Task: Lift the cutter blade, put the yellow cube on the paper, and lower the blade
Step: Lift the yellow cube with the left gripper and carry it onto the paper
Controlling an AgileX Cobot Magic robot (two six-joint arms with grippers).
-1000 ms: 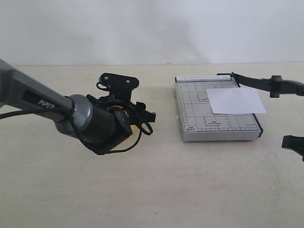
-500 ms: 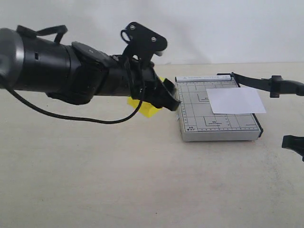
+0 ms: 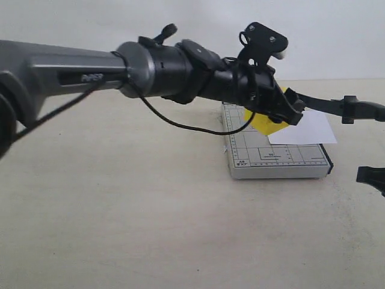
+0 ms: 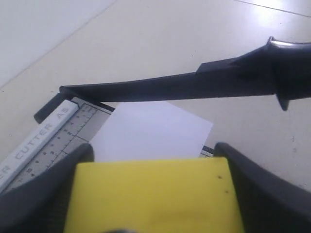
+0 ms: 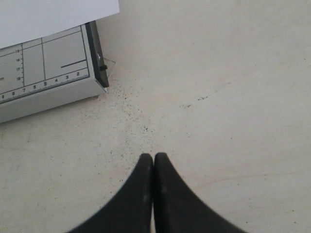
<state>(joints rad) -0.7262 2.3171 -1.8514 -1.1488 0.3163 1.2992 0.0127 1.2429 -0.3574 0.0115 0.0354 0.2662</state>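
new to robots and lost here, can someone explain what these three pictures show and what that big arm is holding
This is a robot with two arms. The wide picture is from a camera standing off the arms. The other two are from small cameras on each wrist, looking along the pincers. The left pincer is shut on a yellow cube, held above a paper cutter base on the table. A white paper lies on that base, and the cutter blade stands raised. The right pincer is shut on nothing, over the table near the base's corner.
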